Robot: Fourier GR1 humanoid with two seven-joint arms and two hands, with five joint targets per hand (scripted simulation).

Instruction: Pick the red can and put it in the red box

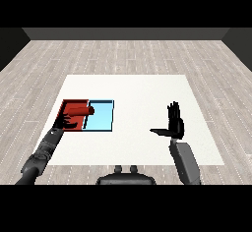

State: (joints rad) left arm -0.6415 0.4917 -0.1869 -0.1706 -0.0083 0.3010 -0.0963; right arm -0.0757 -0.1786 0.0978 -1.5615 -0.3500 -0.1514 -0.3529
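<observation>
2 grey forearms come in from the lower corners of the head view and reach over the white table (pixel 138 88). The right forearm rises nearly straight up, and the right hand (pixel 174 123) stands upright on it, fingers straight and close together, pointing away from the robot, the thumb stuck out sideways toward the middle of the table. It holds nothing and touches nothing.

The left forearm slants up from the lower left corner to the near edge of the red tray (pixel 69 104). The left hand (pixel 66 123) sits there, just beside the red can (pixel 79 111); whether its fingers curl round the can or only rest next to it I cannot tell.

The red can lies on its side across the red tray, its right end reaching the wall shared with the light blue tray (pixel 101 115), which touches the red one on its right side. Beyond the table, pale wooden floor (pixel 128 54) runs to a dark wall.
</observation>
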